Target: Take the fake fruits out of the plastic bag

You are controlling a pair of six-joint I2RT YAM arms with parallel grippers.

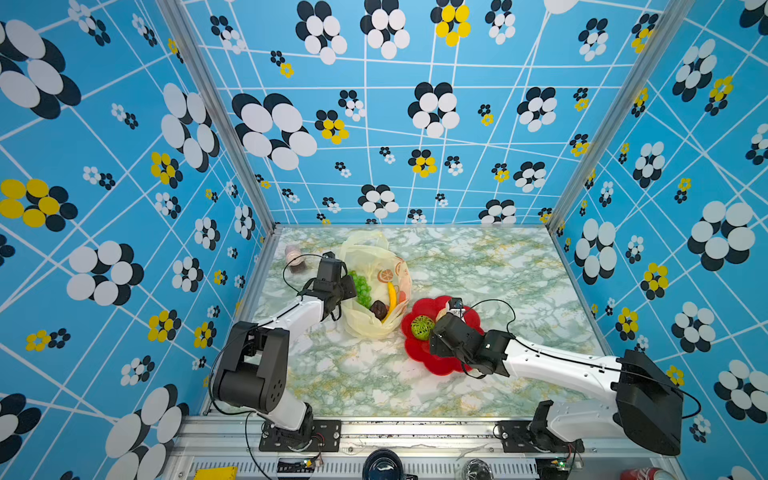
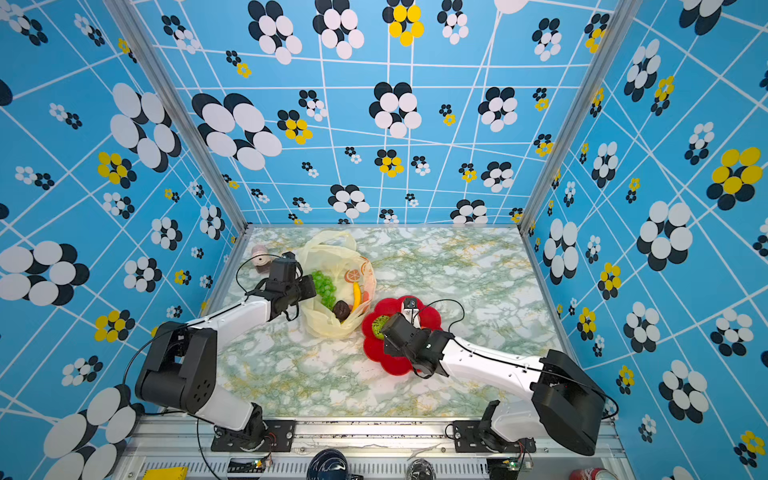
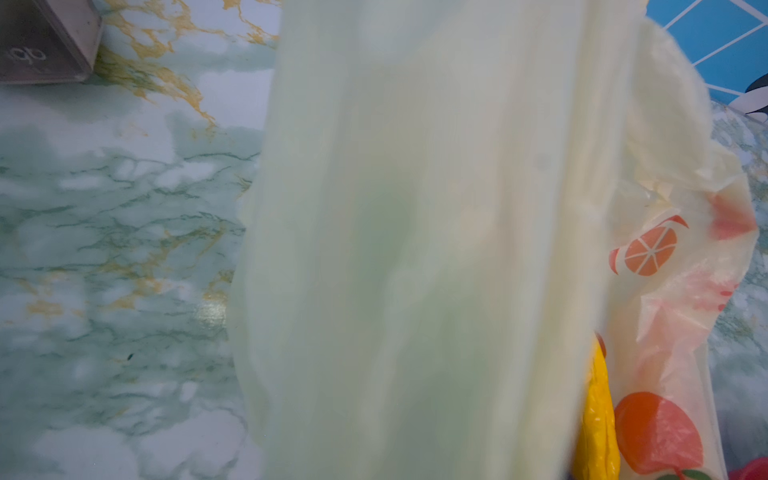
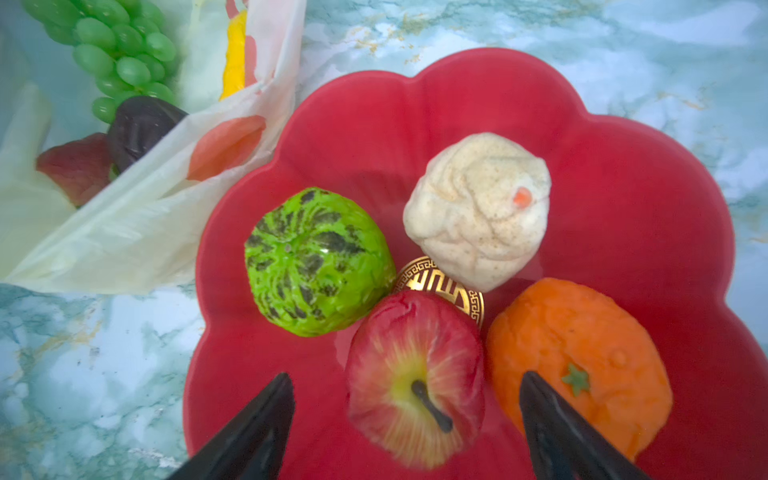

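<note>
Three walls point(image 1: 415, 124) papered in blue with white lines and black, white and yellow flowers enclose one tabletop point(image 1: 498, 266) marbled in green, white and gold. Two white-and-black arms reach in from its 6 o'clock edge. One plastic bag point(image 1: 361, 253), pale yellow and crinkled, lies open at about 10 o'clock from the table's middle. The left gripper point(image 1: 348, 286) is clamped on the bag's rim at its 9 o'clock side. One red flower-shaped plate point(image 1: 424, 357) sits near the middle, with the bag's edge overlapping its rim at 10 o'clock. The right gripper point(image 4: 406, 375) hangs over the plate, jaws wide apart and gripping nothing. Eight fake fruits point(image 4: 318, 262) show. Four are on the plate: green netted ball point(image 1: 423, 327), cream bulb point(image 4: 478, 208), red apple point(image 4: 415, 407) and orange point(image 4: 577, 332). Four are in the bag: grape bunch point(image 1: 361, 289), banana point(image 1: 392, 295), dark brown piece point(image 1: 379, 309) and dark red fruit point(image 4: 75, 166). One small pink container point(image 1: 294, 257) stands at the table's 10 o'clock corner.
</note>
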